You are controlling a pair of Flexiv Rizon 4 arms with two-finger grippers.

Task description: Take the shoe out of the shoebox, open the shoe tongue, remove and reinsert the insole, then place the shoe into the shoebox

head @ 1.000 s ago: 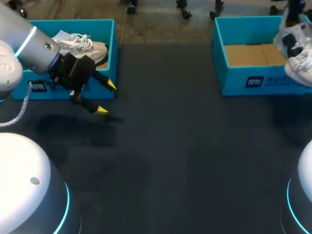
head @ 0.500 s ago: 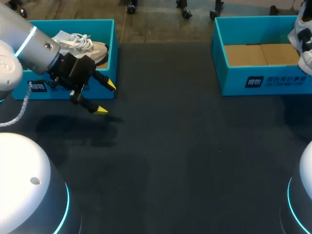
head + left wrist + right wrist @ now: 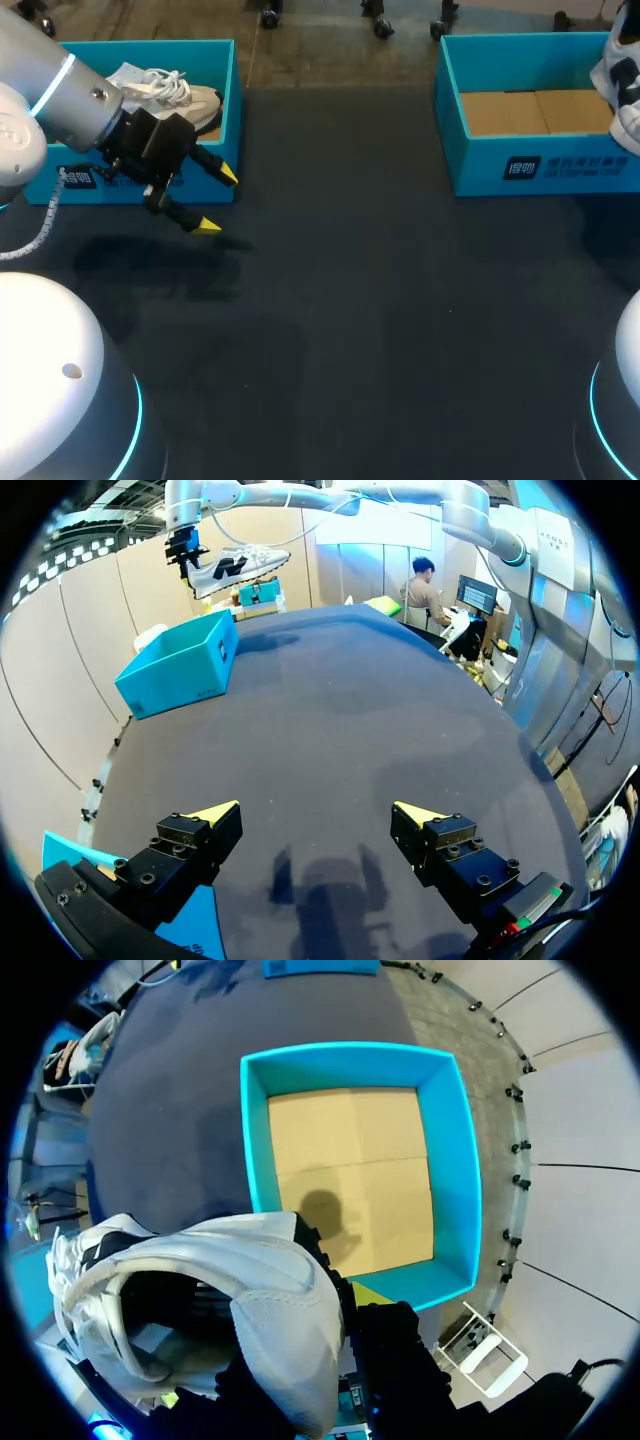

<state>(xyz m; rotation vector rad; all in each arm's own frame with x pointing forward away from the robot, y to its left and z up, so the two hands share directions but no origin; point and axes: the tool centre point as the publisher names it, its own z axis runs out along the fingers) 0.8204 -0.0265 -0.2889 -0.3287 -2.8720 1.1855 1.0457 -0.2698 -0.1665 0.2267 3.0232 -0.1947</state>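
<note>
A white shoe with black marks [image 3: 210, 1290] hangs in the air above the open teal shoebox [image 3: 455, 1160], whose brown cardboard floor is bare. My right gripper [image 3: 340, 1295] is shut on the shoe's heel edge, and its fingers are mostly hidden by the shoe. In the head view this shoe [image 3: 620, 85] shows only partly at the far right edge, over the right shoebox [image 3: 520, 165]. My left gripper [image 3: 218, 202] stands open and empty, low over the table in front of the left shoebox [image 3: 130, 190]. Seen from the left wrist, the left gripper [image 3: 318, 812] has nothing between its fingers.
The left shoebox holds a second white shoe with laces [image 3: 168, 90]. A dark mat [image 3: 380, 300] covers the table between the two boxes. The left wrist view shows the right shoebox [image 3: 180, 665] far ahead, with the held shoe [image 3: 235, 565] above it.
The right arm has carried the shoe toward the right edge of the head view. The left arm has stayed put.
</note>
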